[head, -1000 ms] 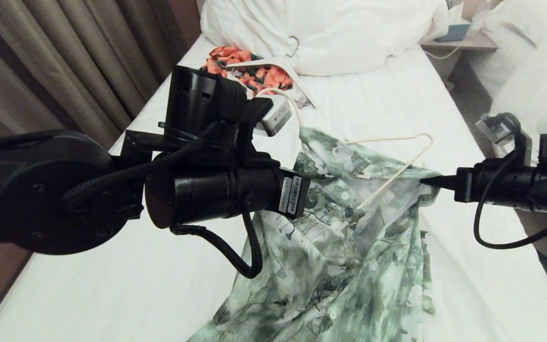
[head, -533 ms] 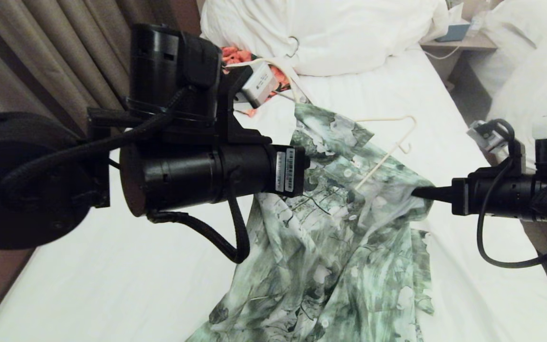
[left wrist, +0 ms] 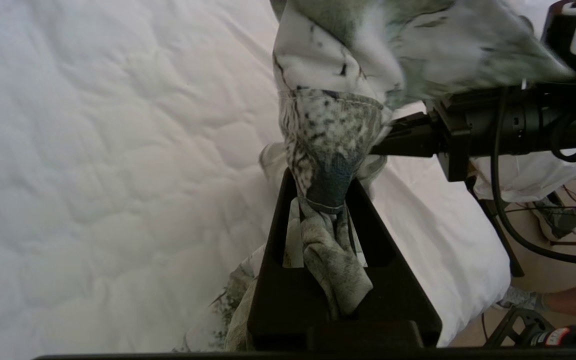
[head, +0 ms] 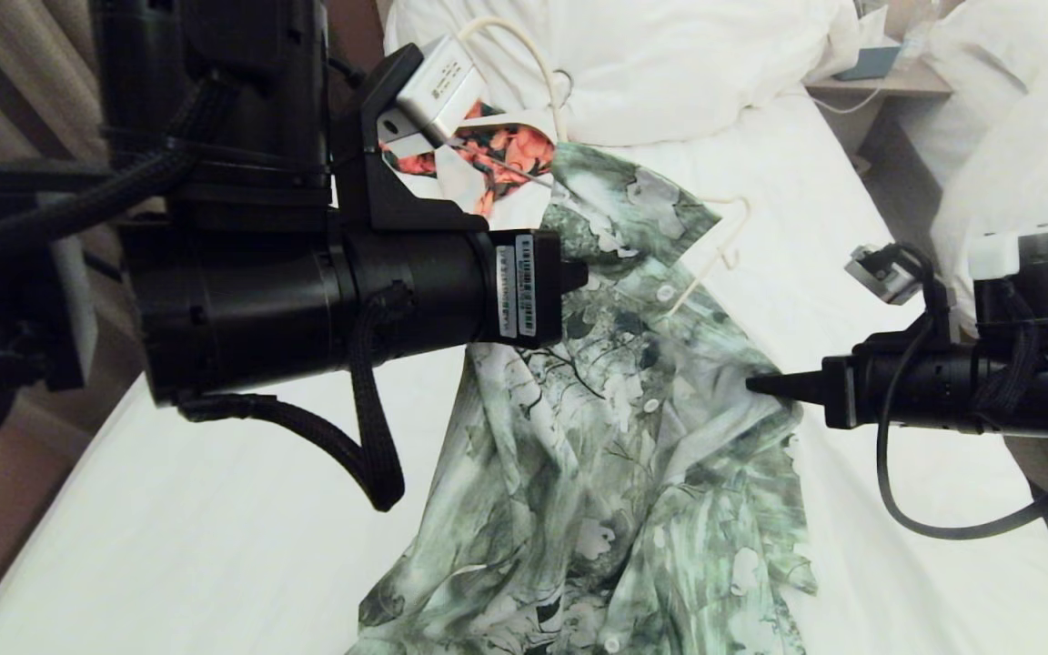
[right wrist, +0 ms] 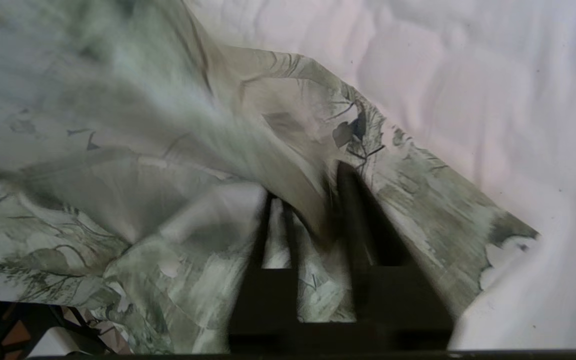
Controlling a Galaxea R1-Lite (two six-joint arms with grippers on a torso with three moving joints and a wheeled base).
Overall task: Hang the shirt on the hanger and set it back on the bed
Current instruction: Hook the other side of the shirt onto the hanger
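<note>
Your one bed (head: 169, 509) carries one green shirt (head: 615, 473), lifted at its upper end so the cream hanger (head: 715, 259) stays threaded inside, its hook and part of one arm showing. Your left gripper (left wrist: 325, 200) is clamped on a bunched fold, bearing the weight. Your right gripper (right wrist: 313, 215) sits at the shirt's right edge, fabric between its fingers; whether it grips, you cannot tell. One orange floral garment (head: 506, 150) lies behind.
</note>
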